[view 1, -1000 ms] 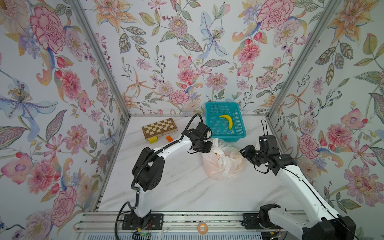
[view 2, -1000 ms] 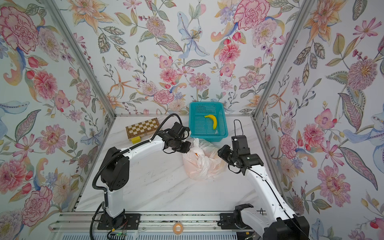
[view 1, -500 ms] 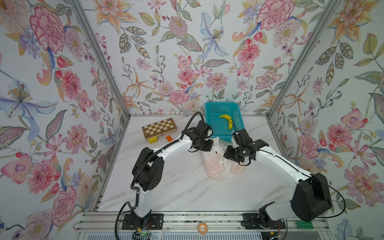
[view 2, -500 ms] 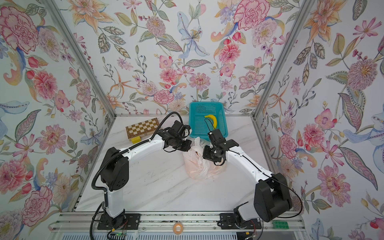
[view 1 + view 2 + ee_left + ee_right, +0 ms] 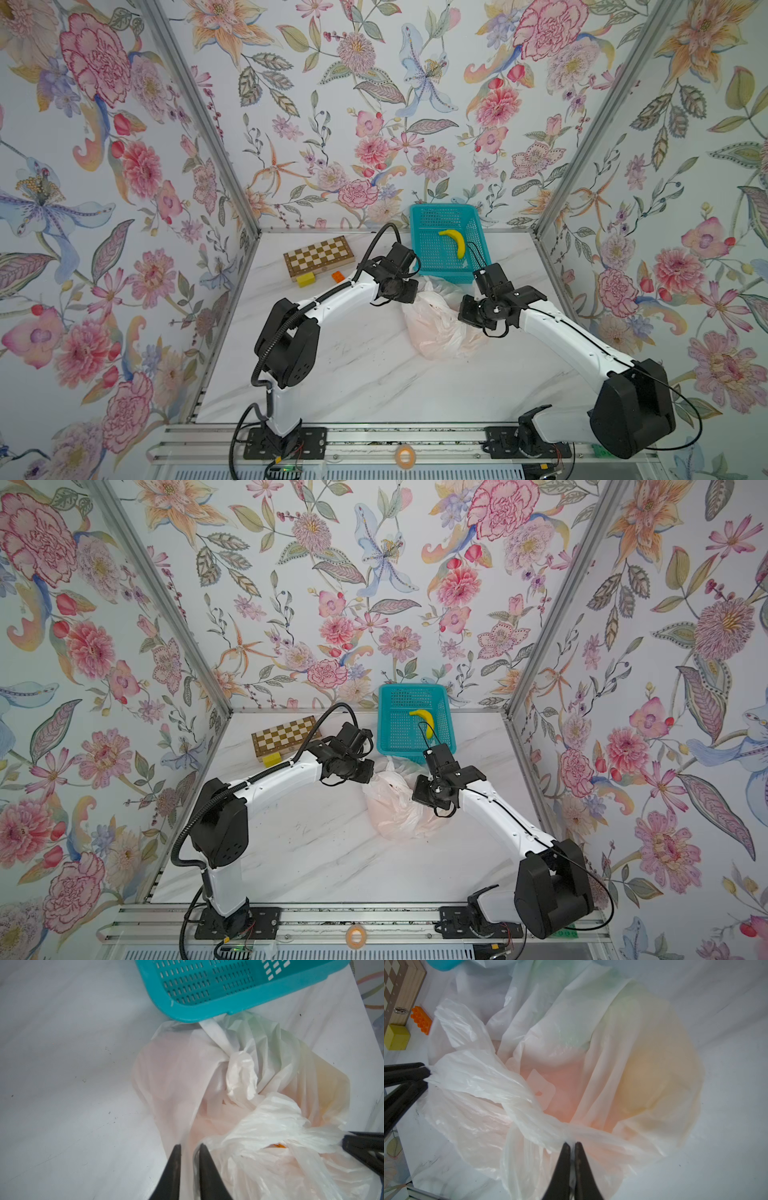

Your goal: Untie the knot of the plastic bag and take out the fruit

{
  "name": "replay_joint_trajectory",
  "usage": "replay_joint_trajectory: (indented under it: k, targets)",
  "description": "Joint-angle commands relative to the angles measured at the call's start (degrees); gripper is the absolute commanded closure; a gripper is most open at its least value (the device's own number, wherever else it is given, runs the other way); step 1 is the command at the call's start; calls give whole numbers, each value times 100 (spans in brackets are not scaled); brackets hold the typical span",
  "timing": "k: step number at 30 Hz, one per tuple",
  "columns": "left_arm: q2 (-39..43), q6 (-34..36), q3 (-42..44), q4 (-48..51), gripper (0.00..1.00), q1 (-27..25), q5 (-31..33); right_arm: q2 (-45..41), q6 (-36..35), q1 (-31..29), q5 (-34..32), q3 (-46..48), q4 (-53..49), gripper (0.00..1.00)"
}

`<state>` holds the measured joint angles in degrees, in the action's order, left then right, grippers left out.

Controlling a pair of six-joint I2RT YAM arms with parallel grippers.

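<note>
The plastic bag [image 5: 436, 328] [image 5: 395, 812] lies on the marble table in front of the basket. Through it the fruit shows as blurs: orange-yellow [image 5: 654, 1084], pink-red [image 5: 560, 1095] and green [image 5: 566, 1028]. A twisted band of its plastic, the knot [image 5: 527, 1111] [image 5: 280, 1124], runs between my two grippers. My right gripper [image 5: 571, 1143] [image 5: 465, 311] is shut on one end of that band. At the other end, on the bag's left side, my left gripper [image 5: 189, 1146] [image 5: 409, 297] has its jaws a narrow gap apart, with the bag's edge against one finger.
A teal basket [image 5: 432, 245] holding a banana [image 5: 455, 241] stands right behind the bag, against the back wall. A wooden chessboard [image 5: 319, 258] lies at the back left, with a yellow block [image 5: 305, 279] and an orange block [image 5: 338, 275] in front of it.
My right arm has swung in from the right side to the bag and its jaws have shut on the plastic. My left jaws have parted slightly; that arm has drawn back slightly, up and to the left.
</note>
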<state>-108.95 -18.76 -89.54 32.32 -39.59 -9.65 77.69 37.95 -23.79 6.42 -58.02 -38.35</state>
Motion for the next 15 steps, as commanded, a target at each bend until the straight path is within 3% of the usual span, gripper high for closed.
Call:
replay_joint_trajectory:
  k: [1,4,8,15]
  targets:
    - [346,315,37,-208,68,120,141,-118,44,15,29,97,-106,92]
    - [521,585,9,-632,58,119,-116,-114,63,-3,198,55,-50,92]
    - [734,1615,84,-1294,43,103,-1005,-123,93,-20,296,19,2,91]
    - [266,3762,-901,-45,38,-31,-1708,-93,132,-47,431,-68,19,91]
